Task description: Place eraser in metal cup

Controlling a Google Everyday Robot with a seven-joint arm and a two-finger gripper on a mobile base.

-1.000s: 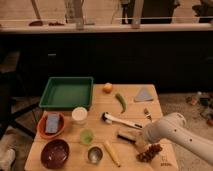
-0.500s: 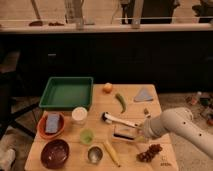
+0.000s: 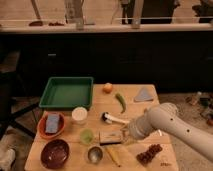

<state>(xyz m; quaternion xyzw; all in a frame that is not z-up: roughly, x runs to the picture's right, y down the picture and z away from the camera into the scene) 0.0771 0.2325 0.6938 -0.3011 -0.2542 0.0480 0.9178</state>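
The eraser, a tan block, is held by my gripper above the wooden table near the front middle. The metal cup, small, shiny and dark inside, stands upright just in front and left of it. My gripper reaches in from the right on a white arm and sits at the eraser's right end. The arm hides the gripper's contact with the eraser.
A white-handled brush lies just behind the eraser. A pale green cup, white cup, maroon bowl and orange bowl with a blue sponge stand to the left. A banana, grapes, green tray, orange and green pepper are around.
My arm has swung left and risen. The gripper has moved from the table's right front to the front middle. The eraser has moved left and up with it.
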